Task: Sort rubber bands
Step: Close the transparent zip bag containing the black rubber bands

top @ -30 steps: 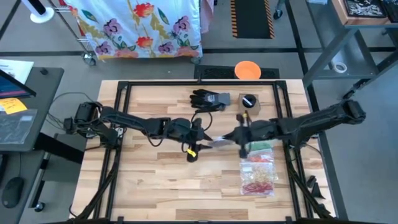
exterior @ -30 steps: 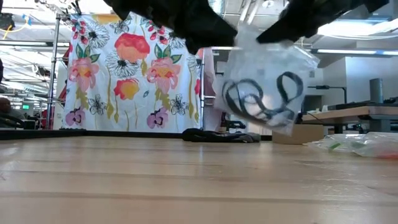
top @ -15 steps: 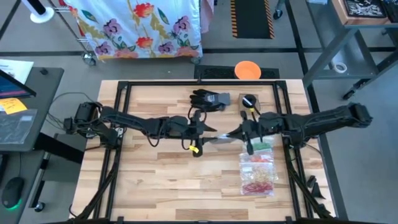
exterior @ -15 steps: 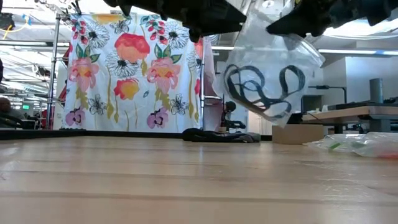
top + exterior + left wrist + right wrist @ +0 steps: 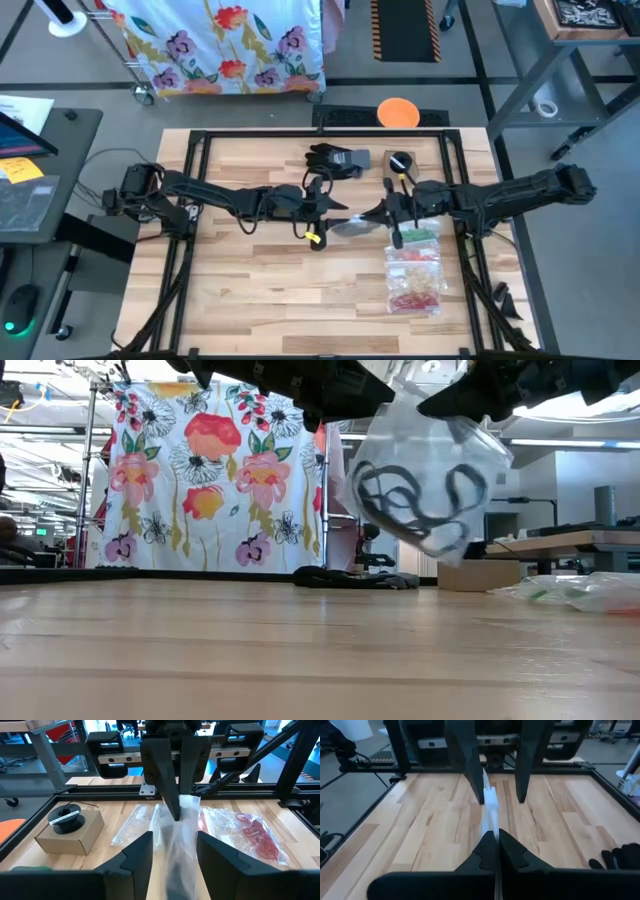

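High view: we see both arms meet above the table's middle, with a clear plastic bag point(image 5: 352, 227) hanging between them. The right gripper point(image 5: 383, 215) is pressed together on the bag's right edge; the left gripper point(image 5: 325, 212) stands with fingers spread either side of the bag's left end. In the low view, black rubber bands point(image 5: 420, 510) curl inside the bag, lifted off the table just below both grippers. More bagged bands, red ones point(image 5: 412, 295) among them, lie on the table's right side, near the right arm.
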You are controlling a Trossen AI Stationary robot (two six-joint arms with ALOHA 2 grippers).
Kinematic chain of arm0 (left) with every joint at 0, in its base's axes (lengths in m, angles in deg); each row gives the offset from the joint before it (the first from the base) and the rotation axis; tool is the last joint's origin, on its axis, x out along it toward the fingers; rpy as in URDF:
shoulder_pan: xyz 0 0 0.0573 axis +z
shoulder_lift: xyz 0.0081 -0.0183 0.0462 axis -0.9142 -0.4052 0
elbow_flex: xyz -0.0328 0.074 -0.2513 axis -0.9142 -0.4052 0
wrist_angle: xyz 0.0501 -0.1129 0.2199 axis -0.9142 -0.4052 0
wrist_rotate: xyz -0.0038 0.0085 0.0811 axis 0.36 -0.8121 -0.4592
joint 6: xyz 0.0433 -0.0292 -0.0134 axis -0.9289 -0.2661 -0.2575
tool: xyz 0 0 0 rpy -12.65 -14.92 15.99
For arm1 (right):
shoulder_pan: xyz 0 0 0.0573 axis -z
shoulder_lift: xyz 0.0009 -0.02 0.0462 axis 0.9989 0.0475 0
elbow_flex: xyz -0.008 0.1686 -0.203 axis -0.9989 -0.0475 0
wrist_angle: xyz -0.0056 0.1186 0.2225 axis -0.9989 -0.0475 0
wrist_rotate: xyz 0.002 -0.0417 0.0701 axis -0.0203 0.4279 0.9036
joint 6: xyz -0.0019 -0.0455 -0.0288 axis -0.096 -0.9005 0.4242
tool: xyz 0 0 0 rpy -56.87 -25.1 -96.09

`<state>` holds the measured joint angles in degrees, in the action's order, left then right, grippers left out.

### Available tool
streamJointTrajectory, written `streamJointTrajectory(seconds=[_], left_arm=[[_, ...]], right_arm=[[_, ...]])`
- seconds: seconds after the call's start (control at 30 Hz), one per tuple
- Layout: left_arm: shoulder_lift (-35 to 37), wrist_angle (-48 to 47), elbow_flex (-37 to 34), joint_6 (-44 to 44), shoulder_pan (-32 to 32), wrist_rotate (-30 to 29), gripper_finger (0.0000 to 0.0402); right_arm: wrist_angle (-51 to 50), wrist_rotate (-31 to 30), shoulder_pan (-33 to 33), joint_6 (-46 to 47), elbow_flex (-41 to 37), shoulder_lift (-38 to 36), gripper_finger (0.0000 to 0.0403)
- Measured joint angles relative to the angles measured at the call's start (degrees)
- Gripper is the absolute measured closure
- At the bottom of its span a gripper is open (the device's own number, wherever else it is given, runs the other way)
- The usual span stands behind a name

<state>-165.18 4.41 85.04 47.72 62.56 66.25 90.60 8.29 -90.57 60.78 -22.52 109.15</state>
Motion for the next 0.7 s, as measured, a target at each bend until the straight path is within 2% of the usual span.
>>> streamJointTrajectory(seconds=[0.7], left_arm=[[0.00, -2.45, -0.04, 1.97, -0.24, 0.02, 0.0256]], right_arm=[[3.32, -0.07, 0.44, 0.33, 0.10, 2.29, 0.0403]])
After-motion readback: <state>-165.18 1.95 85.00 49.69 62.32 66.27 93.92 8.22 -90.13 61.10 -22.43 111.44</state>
